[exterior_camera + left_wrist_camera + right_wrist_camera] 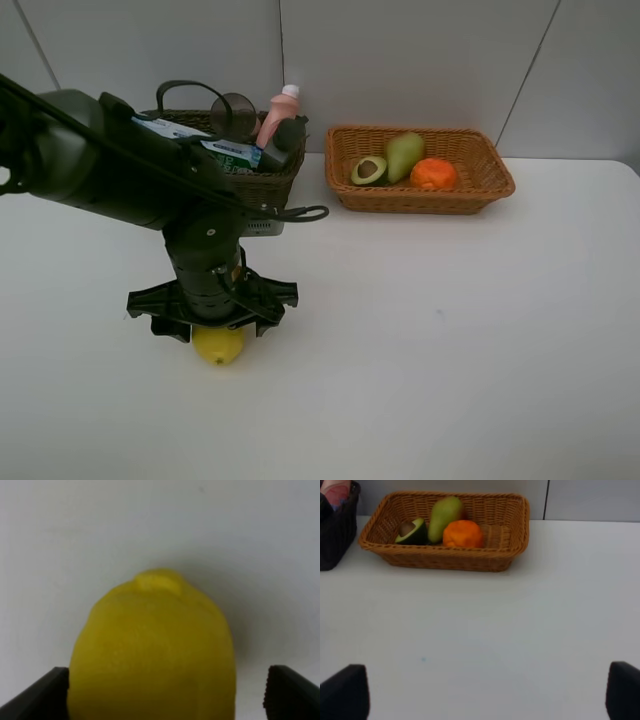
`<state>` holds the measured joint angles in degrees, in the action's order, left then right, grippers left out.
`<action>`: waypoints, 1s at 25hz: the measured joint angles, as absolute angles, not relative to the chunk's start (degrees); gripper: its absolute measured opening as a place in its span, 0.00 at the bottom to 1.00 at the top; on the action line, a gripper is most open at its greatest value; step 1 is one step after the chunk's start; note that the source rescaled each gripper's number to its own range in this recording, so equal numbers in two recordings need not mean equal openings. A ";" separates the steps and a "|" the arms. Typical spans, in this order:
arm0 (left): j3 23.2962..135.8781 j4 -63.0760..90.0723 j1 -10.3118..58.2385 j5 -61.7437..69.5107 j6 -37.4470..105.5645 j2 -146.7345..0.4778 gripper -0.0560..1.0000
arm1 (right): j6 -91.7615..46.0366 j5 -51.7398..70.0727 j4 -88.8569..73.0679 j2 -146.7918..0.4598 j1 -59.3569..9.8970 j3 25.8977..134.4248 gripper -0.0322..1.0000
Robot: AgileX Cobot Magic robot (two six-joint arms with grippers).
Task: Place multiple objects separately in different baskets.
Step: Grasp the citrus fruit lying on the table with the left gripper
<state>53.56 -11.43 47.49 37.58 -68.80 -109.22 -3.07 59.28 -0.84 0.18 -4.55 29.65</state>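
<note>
Overhead, the left gripper (214, 322) spreads wide around the lemon (218, 345) on the plain white table (450, 340).

black jointed arm (120, 175), looped black cable (300, 213)

A plain white desk (480, 340) fills most of the scene. Behind its far edge stands a pale grey panelled wall (400, 50) with thin dark seams, evenly lit.
</note>
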 joint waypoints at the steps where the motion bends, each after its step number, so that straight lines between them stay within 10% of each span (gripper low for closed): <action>1: 53.56 -11.43 47.43 37.58 -68.75 -109.22 1.00 | -3.07 59.28 -0.84 0.18 -4.55 29.65 1.00; 14: 53.56 -11.04 47.43 37.58 -68.75 -109.22 0.99 | -3.07 59.28 -0.84 0.18 -4.55 29.65 1.00; 19: 53.56 -11.04 47.43 37.58 -68.70 -109.22 0.78 | -3.07 59.28 -0.84 0.18 -4.55 29.65 1.00; 25: 53.56 -10.75 47.43 37.66 -68.70 -109.22 0.76 | -3.07 59.28 -0.84 0.18 -4.55 29.65 1.00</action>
<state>53.56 -10.75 47.43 37.66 -68.70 -109.22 -3.07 59.28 -0.84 0.18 -4.55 29.65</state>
